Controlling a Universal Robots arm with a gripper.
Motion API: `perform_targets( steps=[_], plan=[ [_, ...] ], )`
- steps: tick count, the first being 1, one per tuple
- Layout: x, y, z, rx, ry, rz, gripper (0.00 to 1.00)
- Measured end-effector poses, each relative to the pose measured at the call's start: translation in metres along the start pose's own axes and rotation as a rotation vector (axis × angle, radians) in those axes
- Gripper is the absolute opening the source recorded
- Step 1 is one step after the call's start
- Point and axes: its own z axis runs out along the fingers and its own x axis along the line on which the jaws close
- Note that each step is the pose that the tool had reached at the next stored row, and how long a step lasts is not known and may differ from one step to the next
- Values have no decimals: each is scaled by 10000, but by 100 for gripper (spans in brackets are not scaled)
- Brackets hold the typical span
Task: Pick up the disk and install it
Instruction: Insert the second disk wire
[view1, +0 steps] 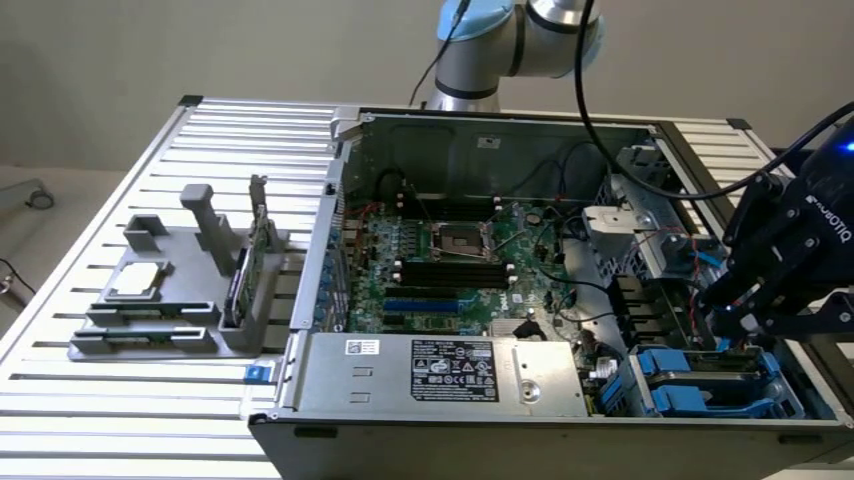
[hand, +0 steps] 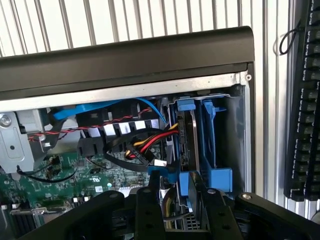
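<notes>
The disk stands on edge with its blue carrier rails in the blue drive bay at the corner of the open computer case. My gripper reaches down over that bay, its two black fingers on either side of the disk's near end but not yet closed against it. In the exterior view the black gripper hangs at the exterior view's right, just above the blue drive bay in the case's near right corner.
Red, yellow and black power cables and a blue data cable lie beside the bay. The motherboard fills the case's middle and the power supply its front. A grey fixture on the slatted table holds a small chip and a green card.
</notes>
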Motion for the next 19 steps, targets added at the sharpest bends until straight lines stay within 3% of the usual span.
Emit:
perform_targets(
  steps=[8, 9, 10, 12, 19],
  plan=[
    [5, 1, 22, 1, -2, -17, 37],
    [6, 1, 23, 0, -5, -18, 28],
    [8, 1, 23, 0, -7, -19, 28],
    [11, 0, 24, -1, -10, -19, 16],
    [13, -12, 40, -1, -15, -33, 16]
  ],
)
